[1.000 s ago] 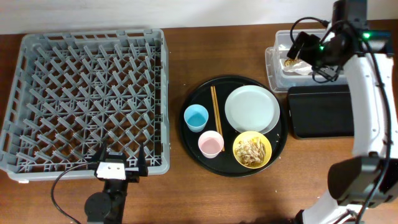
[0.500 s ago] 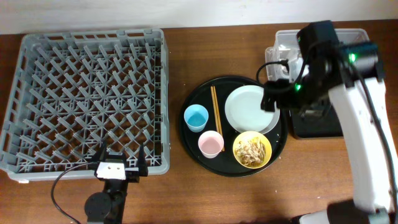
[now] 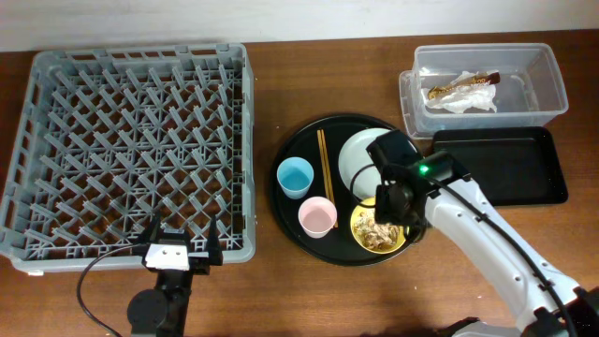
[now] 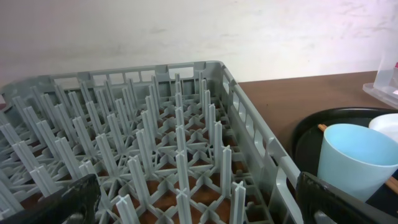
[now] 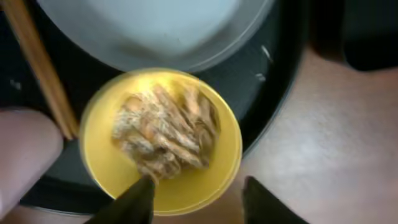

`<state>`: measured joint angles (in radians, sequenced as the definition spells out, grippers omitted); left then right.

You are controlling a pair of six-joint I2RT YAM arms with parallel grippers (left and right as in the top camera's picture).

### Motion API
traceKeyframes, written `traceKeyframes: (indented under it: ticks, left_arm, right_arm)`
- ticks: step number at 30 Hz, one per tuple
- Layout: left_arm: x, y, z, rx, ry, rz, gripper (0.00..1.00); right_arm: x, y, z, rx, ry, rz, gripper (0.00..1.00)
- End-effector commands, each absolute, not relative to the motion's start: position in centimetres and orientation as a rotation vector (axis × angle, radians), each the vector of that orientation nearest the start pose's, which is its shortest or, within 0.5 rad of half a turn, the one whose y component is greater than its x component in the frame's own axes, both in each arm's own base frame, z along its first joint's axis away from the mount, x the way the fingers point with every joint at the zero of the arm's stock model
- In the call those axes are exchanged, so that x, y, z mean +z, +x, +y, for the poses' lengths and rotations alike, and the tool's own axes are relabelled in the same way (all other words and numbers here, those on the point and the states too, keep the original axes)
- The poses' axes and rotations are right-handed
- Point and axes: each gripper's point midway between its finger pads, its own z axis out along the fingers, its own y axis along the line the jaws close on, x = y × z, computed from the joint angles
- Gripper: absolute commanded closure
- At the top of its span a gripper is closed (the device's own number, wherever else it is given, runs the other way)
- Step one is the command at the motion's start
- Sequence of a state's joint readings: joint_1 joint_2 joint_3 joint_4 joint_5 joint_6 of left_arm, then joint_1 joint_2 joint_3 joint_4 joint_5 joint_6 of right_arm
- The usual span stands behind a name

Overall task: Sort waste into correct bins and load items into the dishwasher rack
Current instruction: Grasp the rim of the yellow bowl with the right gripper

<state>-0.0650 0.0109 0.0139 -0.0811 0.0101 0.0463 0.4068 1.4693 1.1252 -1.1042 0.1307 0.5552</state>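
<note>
The yellow bowl [image 3: 368, 238] of tan food scraps [image 5: 165, 134] sits on the round black tray, front right. My right gripper [image 3: 388, 211] hangs just over it, open. One finger [image 5: 134, 202] is over the bowl [image 5: 205, 174] beside the scraps, the other [image 5: 267, 202] outside the rim. The white plate [image 3: 357, 161], blue cup [image 3: 295, 176], pink cup [image 3: 317, 217] and chopsticks [image 3: 324, 167] share that tray. The napkin with its wrapper [image 3: 460, 92] lies in the clear tub [image 3: 552, 80]. My left gripper [image 3: 185, 236] stands open at the grey rack's [image 3: 56, 245] front edge.
The shallow black rectangular tray [image 3: 501, 168] lies right of the round tray [image 3: 290, 211], below the tub. In the left wrist view the rack's pegs [image 4: 180, 155] fill the frame, with the blue cup [image 4: 357, 158] at the right. Bare wooden table surrounds everything.
My right arm has swung from the clear tub down and left to the yellow bowl, and its jaws have narrowed above the rim. The left arm has not moved.
</note>
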Motion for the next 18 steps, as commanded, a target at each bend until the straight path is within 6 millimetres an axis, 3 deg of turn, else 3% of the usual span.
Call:
traceKeyframes:
  ticks: [1, 4, 7, 9, 14, 18]
  left_arm:
    - [15.6, 24.5, -1.6, -0.004, 0.106, 1.647, 0.0]
    - [15.6, 24.5, -1.6, -0.004, 0.106, 1.647, 0.0]
    - [15.6, 24.5, -1.6, -0.004, 0.106, 1.647, 0.0]
    - [15.6, 24.5, -1.6, -0.004, 0.106, 1.647, 0.0]
    - [15.6, 24.5, -1.6, -0.004, 0.106, 1.647, 0.0]
    - [15.6, 24.5, -1.6, -0.004, 0.106, 1.647, 0.0]
  right_arm:
    - [10.2, 27.8, 11.0, 0.068, 0.242, 2.92, 0.59]
    - [8.2, 28.8, 12.1, 0.103, 0.304, 2.948, 0.58]
    - [4.4, 28.1, 13.7, 0.144, 0.297, 3.083, 0.53]
    - [3.4, 27.9, 14.2, 0.137, 0.281, 3.11, 0.53]
    - [4.3, 27.5, 14.3, 0.152, 0.283, 3.127, 0.53]
    - [7.7, 27.8, 14.7, 0.201, 0.266, 3.103, 0.52]
